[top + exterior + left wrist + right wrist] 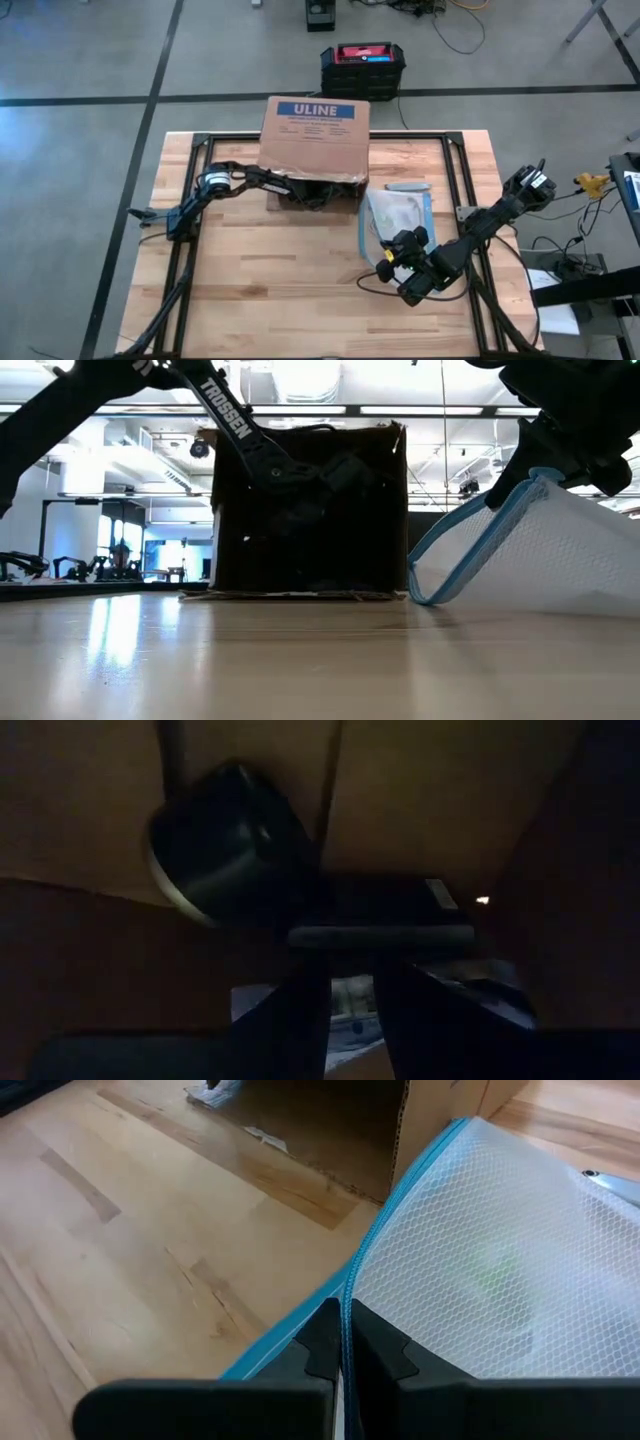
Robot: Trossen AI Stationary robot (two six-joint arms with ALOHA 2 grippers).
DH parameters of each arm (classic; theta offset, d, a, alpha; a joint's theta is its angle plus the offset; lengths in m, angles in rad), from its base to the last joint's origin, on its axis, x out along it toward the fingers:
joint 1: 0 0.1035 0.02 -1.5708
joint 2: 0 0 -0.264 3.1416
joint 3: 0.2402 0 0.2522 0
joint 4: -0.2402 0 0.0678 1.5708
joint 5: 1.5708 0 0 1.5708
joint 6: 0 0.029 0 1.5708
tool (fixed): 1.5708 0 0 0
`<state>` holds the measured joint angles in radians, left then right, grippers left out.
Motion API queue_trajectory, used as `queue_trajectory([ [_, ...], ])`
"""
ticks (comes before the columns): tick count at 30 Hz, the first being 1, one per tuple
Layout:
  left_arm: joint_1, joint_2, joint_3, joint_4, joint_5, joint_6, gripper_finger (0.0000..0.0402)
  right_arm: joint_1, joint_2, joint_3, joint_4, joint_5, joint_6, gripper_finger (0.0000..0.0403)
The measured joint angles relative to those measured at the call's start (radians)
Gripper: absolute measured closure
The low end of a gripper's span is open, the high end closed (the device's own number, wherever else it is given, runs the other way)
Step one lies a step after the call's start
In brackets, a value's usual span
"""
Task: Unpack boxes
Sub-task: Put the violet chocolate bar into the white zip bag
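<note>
Right gripper pinches 1 pouch (1 box behind).

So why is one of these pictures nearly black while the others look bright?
The left wrist view is dark because the left gripper is inside the cardboard box; in the low view ceiling lights backlight the box into a silhouette; the right wrist view is evenly lit on the pouch.

Dark arms, white "TROSSEN" lettering
</note>
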<state>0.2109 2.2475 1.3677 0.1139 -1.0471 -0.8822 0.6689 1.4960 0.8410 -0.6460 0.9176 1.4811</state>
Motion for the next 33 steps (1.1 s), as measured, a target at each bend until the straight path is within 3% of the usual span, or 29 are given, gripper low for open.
queue_trajectory([
  [8,0.003,0.0,-0.002,-0.046,0.033,-0.004,0.0339,0.0,0.0,0.0,0.0,0.001,0.0,0.0403],
  [13,0.001,-0.003,-0.002,-0.183,0.074,-0.08,0.0339,0.0,0.0,0.0,0.0,0.0,0.0,0.0403],
  [20,-0.044,-0.019,0.0,-0.361,0.14,-0.067,0.0339,0.0,0.0,0.0,0.0,-0.011,-0.01,0.0403],
  [28,-0.229,-0.119,-0.007,-0.657,0.226,0.042,0.0339,0.011,0.0,0.0,0.002,-0.072,-0.025,0.0403],
  [33,-0.297,-0.22,-0.006,-0.646,0.314,0.32,0.0339,0.014,-0.001,0.0,0.007,-0.087,-0.043,0.0403],
])
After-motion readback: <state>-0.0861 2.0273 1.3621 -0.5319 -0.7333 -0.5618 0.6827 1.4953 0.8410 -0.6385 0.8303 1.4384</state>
